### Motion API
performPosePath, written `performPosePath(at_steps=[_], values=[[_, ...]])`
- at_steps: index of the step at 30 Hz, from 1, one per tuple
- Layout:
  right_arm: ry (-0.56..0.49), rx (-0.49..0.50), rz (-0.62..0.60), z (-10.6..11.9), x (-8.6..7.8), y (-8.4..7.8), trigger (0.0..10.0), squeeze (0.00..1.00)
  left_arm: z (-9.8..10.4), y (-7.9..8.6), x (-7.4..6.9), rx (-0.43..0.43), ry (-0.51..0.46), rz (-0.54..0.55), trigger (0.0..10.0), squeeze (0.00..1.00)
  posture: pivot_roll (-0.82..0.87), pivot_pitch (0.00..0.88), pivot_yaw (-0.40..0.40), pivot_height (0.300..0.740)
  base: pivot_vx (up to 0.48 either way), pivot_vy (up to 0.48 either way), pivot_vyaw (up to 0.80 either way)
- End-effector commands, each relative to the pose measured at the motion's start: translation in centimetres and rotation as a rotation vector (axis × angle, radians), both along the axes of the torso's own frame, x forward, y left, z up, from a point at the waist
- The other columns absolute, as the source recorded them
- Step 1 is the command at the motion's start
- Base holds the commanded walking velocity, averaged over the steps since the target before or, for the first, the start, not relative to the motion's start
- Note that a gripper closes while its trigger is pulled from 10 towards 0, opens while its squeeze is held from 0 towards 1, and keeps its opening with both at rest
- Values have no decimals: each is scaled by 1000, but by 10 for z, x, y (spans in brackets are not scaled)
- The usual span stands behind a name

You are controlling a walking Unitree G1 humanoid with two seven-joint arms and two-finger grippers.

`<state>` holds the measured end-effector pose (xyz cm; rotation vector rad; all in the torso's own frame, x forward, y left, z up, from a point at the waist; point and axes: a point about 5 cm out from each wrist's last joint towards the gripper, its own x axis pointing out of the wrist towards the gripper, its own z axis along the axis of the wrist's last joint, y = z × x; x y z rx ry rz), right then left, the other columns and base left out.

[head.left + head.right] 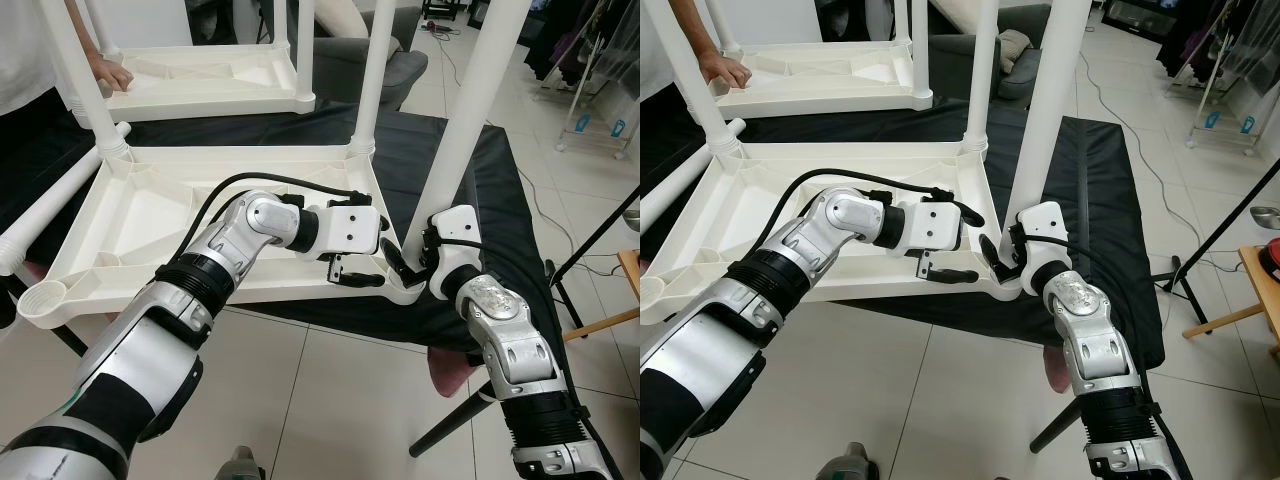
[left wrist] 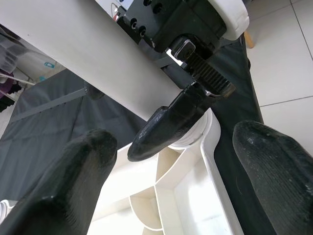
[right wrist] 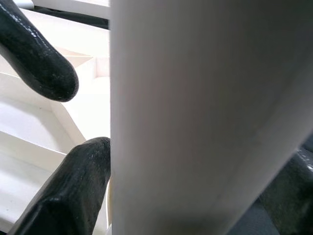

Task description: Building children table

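Two grippers are working the upturned tabletop's (image 1: pixel 150 215) near corner: we are clamping the right gripper (image 1: pixel 415 262) on the table leg (image 1: pixel 470 120) to seat it upright, the left gripper (image 1: pixel 352 272) spread apart beside its socket.

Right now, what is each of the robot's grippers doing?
Left gripper: open, holding nothing, beside the table corner.
Right gripper: shut on the white table leg.
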<state>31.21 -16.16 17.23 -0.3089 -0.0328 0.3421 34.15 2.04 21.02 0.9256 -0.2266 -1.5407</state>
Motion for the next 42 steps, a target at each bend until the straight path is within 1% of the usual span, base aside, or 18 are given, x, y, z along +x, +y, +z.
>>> performPosePath(at_steps=[1,15,16,17,18,20,21,22,23,35,37,38,40,42], values=[[1,-4,4,-1,0,0,10000,1000,1,1,1,3,-3,-2,10000,0,137,199,-11,740,0,0,0],[1,-4,4,-1,0,0,10000,1000,1,1,1,3,-3,-2,10000,0,137,199,-11,740,0,0,0],[2,-1,-1,-1,0,-1,10000,1000,0,1,1,6,-5,1,10000,0,137,0,0,740,0,0,0],[2,-1,-1,-1,0,-1,10000,1000,0,1,1,6,-5,1,10000,0,137,0,0,740,0,0,0],[-18,70,70,1,-21,8,10000,0,1,34,3,-119,60,147,10000,0,129,0,0,740,0,0,0],[-18,70,70,1,-21,8,10000,0,1,34,3,-119,60,147,10000,0,129,0,0,740,0,0,0],[-51,160,159,7,-49,19,10000,0,3,78,-1,-252,127,322,10000,0,129,0,0,740,0,0,0],[-51,160,159,7,-49,19,10000,0,3,78,-1,-252,127,322,10000,0,129,0,0,740,0,0,0],[-59,178,177,9,-55,21,10000,0,3,87,-3,-275,138,355,10000,0,129,0,0,740,0,0,0],[-64,175,172,9,-54,20,10000,0,7,88,-1,-301,129,370,10000,0,129,0,0,740,0,0,0],[-70,168,128,9,-52,16,10000,0,10,89,-3,-326,136,385,10000,0,128,0,0,740,0,0,0],[-70,168,128,9,-52,16,10000,0,10,89,-3,-326,136,385,10000,0,128,0,0,740,0,0,0],[-74,160,59,10,-50,10,10000,0,13,90,-10,-352,160,415,10000,0,127,0,0,740,0,0,0],[-77,158,35,10,-49,8,10000,0,14,91,-11,-363,166,425,10000,0,127,0,0,740,0,0,0]])
